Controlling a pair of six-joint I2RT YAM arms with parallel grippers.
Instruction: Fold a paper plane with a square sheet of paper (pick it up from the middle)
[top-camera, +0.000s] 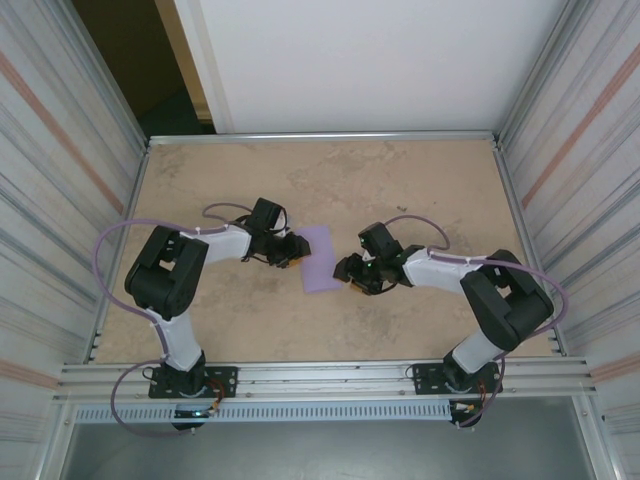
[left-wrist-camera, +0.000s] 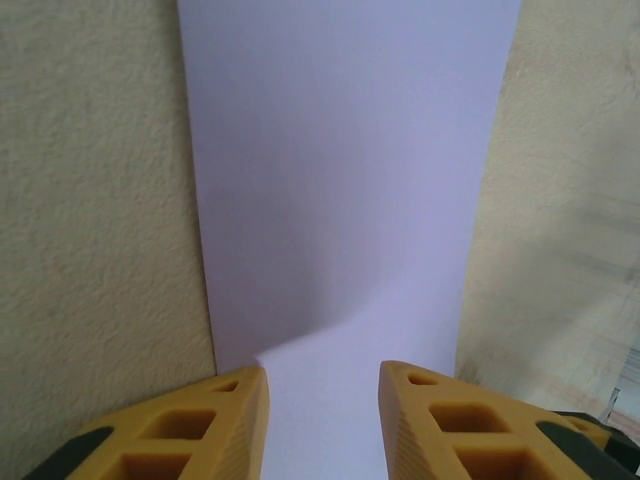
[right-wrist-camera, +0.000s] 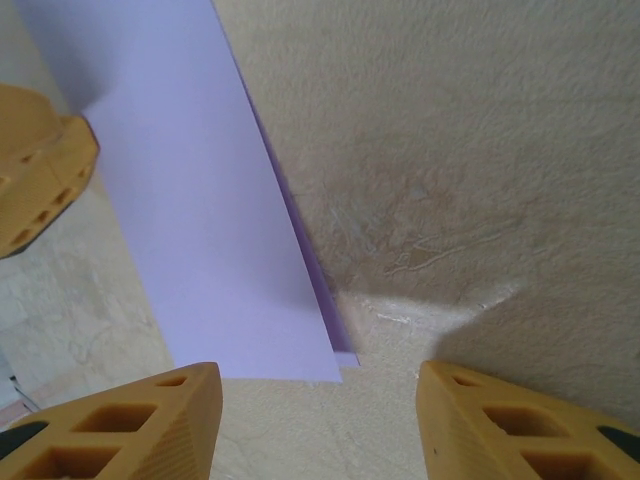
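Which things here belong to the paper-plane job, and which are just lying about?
Part of the job:
- the lavender sheet of paper, flat between the two arms
- the left fingers
- the right fingers

Just there (fixtures rather than clutter):
- the table
- the metal frame rails
- the white back wall

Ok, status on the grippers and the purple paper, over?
Both open: left gripper over one long edge of the paper, right gripper over table just off its corner. Paper flat, unheld, looks folded double. Nothing blocking.
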